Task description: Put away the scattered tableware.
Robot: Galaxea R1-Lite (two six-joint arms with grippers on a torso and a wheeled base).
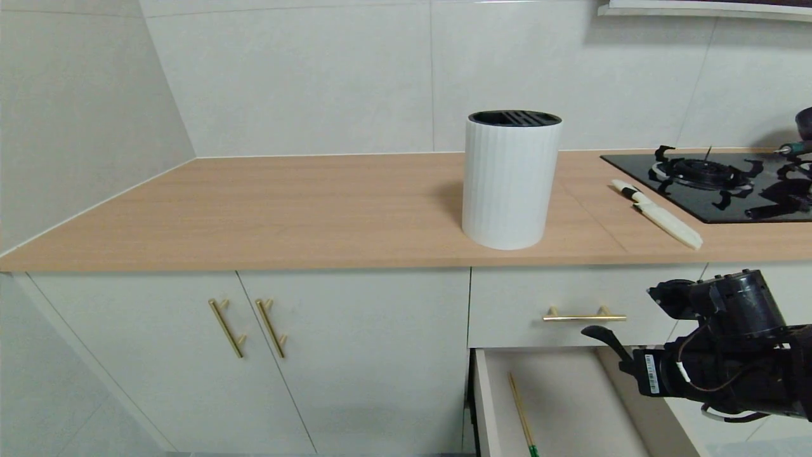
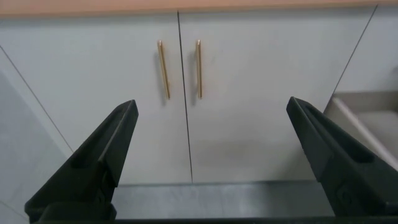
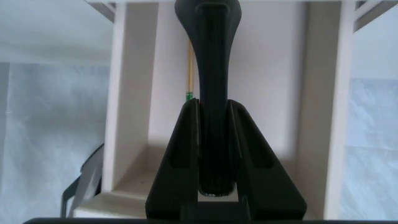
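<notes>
My right gripper (image 1: 631, 367) is shut on a black utensil (image 1: 601, 335), holding it by one end above the open drawer (image 1: 485, 406). In the right wrist view the black utensil (image 3: 208, 56) sticks out from between the fingers (image 3: 180, 143) over the drawer floor (image 3: 273, 81). A pair of wooden chopsticks with green tips (image 1: 521, 416) lies in the drawer, also seen as chopsticks (image 3: 189, 68). A white knife (image 1: 656, 212) lies on the wooden counter beside the stove. My left gripper (image 2: 211, 109) is open and holds nothing, facing the lower cabinet doors.
A tall white ribbed holder with a black slotted top (image 1: 510, 181) stands on the counter (image 1: 285, 209). A black gas stove (image 1: 717, 181) is at the right. Cabinet doors with gold handles (image 2: 180, 68) are below, and a shut drawer with a gold handle (image 1: 583, 315) is above the open one.
</notes>
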